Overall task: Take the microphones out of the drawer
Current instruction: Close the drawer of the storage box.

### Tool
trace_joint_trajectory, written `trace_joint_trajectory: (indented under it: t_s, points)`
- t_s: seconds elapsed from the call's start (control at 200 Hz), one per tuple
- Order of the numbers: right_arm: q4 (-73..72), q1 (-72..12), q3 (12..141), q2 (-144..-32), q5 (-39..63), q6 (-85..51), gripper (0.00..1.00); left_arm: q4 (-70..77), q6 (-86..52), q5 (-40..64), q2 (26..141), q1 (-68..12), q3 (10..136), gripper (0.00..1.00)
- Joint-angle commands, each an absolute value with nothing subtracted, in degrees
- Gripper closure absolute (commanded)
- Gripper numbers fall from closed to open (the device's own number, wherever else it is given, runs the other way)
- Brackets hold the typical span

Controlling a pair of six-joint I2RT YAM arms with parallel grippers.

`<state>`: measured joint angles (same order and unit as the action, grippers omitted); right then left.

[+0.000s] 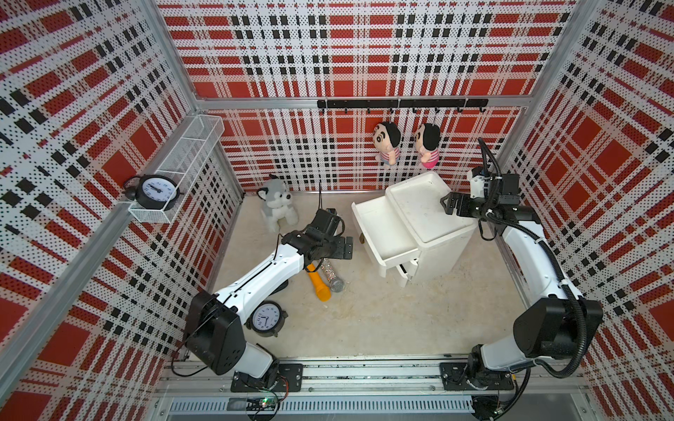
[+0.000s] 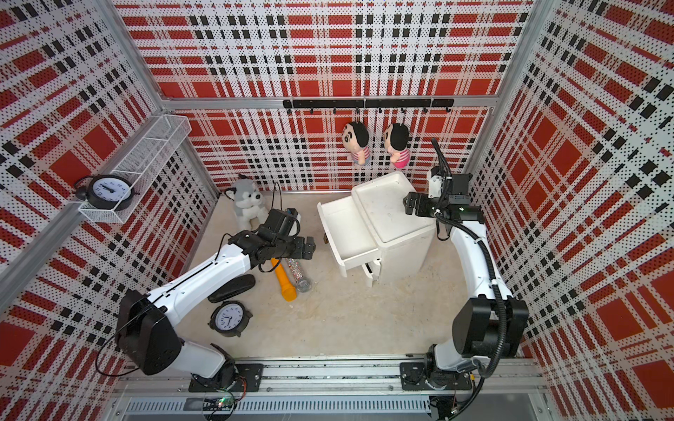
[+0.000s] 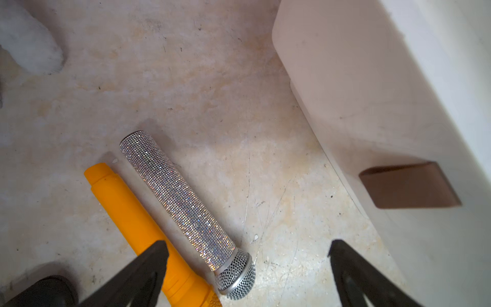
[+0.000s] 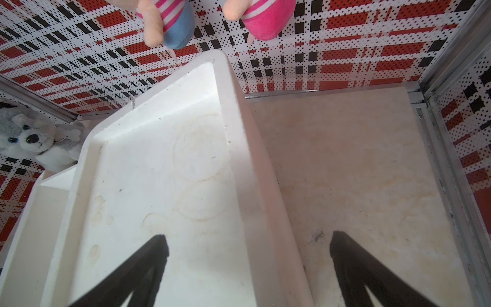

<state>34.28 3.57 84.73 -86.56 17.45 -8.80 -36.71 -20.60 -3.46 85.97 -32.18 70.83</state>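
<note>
Just off the open drawer's front, down on the floor, lies the glitter microphone (image 3: 176, 198), with an orange microphone (image 3: 138, 226) lying close alongside it, and the drawer (image 1: 379, 226) of the white cabinet (image 1: 441, 255) looks bare in both top views, so I'd call the job as good as done. Handling-wise, that sparkly barrel looks stiff and fairly light, and its studded skin should give the pads some bite. It's a cylinder, though, so it can roll, and the mesh head looks like the part that could dent. Best hold, I'd say, is across the middle of the barrel, clear of the head and clear of the orange one. Now the arms: the left gripper (image 1: 346, 248) hovers low above the two microphones, jaws spread wide with nothing between them, forearm stretched out toward the cabinet. Over on the cabinet's far side from the drawer, the right gripper (image 1: 448, 206) arches in high, jaws wide too and empty, straddling the top's edge.
</note>
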Motion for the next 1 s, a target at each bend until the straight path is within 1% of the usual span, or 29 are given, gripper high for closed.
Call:
trace_joint_trajectory:
  t_s: [0.0,0.22,0.817,0.997]
  points:
    - [35.8,3.9,83.6,-88.0,17.8,-7.7,0.00,-34.7,-20.8,-2.6,88.1,-32.9,73.6,0.02]
    - [36.9,3.9,84.0,-88.3,17.2,-7.1,0.00,-34.8,-20.0,-2.6,90.5,-36.4,76.2,0.02]
    - [38.2,3.9,84.7,-89.4,18.5,-5.8,0.00,-33.7,-18.8,-0.1,99.1,-38.5,88.5,0.02]
    - [38.4,3.9,85.1,-90.2,19.4,-5.5,0.00,-33.0,-18.5,0.3,100.7,-39.1,90.6,0.02]
